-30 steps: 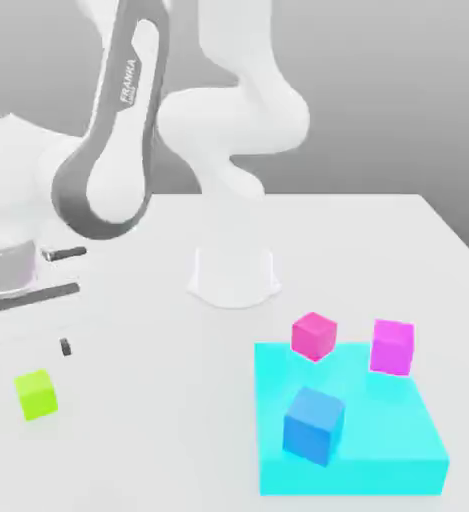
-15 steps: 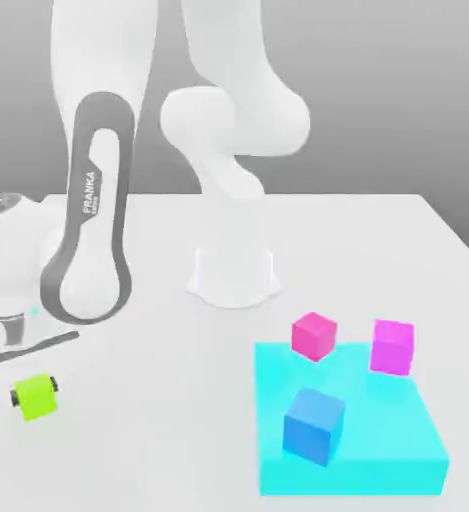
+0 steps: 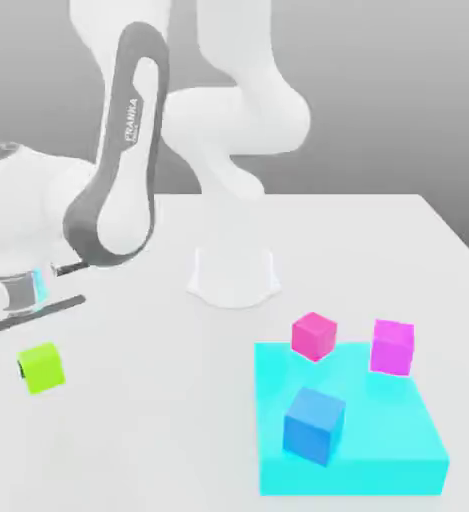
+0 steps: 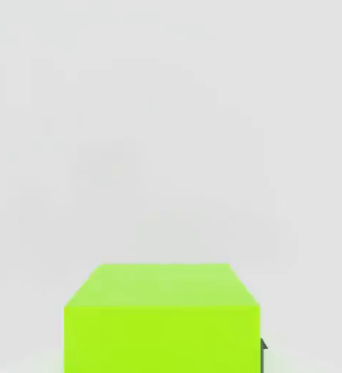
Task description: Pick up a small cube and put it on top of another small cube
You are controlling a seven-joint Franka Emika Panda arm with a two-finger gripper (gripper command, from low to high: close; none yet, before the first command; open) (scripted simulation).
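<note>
White counter [image 3: 158,440] under grey backdrop, small lime-green cube [image 3: 41,367] at the exterior view's left, jaws clenched on it, a dark fingertip [image 3: 21,371] against its side, pink cube [image 3: 314,335], magenta cube [image 3: 392,346] and blue cube [image 3: 314,424] on cyan slab [image 3: 398,440] well apart.

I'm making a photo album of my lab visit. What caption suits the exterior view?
White Franka arm reaching over a lime-green cube, with pink, magenta and blue cubes nearby.

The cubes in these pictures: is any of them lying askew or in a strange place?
Nothing looks damaged. The blue cube sits turned at an angle on the cyan platform; the pink cube overhangs its far edge. The green cube is apart, near the gripper.
</note>
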